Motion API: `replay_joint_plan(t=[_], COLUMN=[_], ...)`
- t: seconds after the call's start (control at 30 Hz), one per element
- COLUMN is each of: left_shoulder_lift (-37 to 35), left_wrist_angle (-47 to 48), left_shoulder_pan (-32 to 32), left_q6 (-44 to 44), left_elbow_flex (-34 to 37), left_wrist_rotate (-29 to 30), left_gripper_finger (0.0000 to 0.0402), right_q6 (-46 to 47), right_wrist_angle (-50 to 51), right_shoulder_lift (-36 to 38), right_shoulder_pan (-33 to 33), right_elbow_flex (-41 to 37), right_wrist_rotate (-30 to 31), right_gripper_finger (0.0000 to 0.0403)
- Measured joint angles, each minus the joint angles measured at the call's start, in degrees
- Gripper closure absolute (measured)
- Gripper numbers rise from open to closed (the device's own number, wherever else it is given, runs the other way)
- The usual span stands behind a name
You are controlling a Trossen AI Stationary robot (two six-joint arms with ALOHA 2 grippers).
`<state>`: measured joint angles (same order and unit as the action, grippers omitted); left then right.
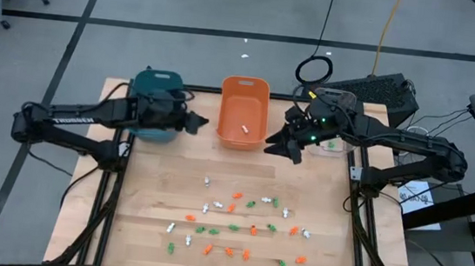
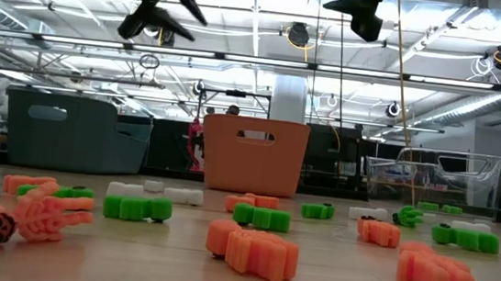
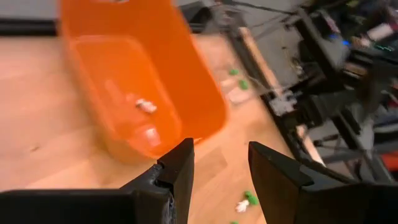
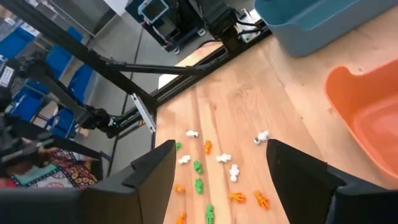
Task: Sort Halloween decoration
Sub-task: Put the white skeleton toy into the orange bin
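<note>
Plastic, tiny and rigid-looking: the orange, white and green Halloween trinkets (image 1: 237, 229) sit scattered across the lower middle of the high view, probably light and skittery. You'd want to pinch one across its narrow body. Left gripper (image 1: 201, 122) and right gripper (image 1: 277, 143) both hover spread apart, empty, flanking the orange plastic bin (image 1: 245, 88).

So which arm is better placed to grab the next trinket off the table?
Probably the right. Both grippers hang open and empty beside the orange bin, but the right gripper sits slightly nearer the scattered trinkets, and its wrist view looks down on them; the left gripper faces the bin.
</note>
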<state>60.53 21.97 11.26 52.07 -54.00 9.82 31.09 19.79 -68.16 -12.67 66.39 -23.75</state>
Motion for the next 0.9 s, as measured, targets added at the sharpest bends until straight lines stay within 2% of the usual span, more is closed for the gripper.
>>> replay_joint_plan(t=[0.2,0.37,0.47,0.7,0.9], left_shoulder_lift=[0.9,0.9,0.9,0.9,0.9], left_wrist_angle=[-3.7,-3.5,-3.5,-3.4,-2.9], left_shoulder_pan=[-5.4,-11.4,-14.5,-19.3,-22.5], left_q6=[-3.5,-6.6,-8.5,-10.1,-11.5], left_elbow_flex=[0.0,0.0,0.0,0.0,0.0], left_wrist_rotate=[-3.0,-3.4,-3.4,-2.3,-0.3], left_gripper_finger=[0.0249,0.0249,0.0249,0.0249,0.0249], right_q6=[8.2,14.8,19.0,28.4,32.7], right_wrist_angle=[2.0,1.6,1.6,4.5,14.1], right_shoulder_lift=[-0.5,-0.5,-0.5,-0.5,-0.5], right_shoulder_pan=[0.7,3.1,6.3,17.6,24.4], right_elbow_flex=[0.0,0.0,0.0,0.0,0.0], right_wrist_rotate=[9.7,10.5,10.8,18.0,22.5], right_gripper_finger=[0.0167,0.0167,0.0167,0.0167,0.0167])
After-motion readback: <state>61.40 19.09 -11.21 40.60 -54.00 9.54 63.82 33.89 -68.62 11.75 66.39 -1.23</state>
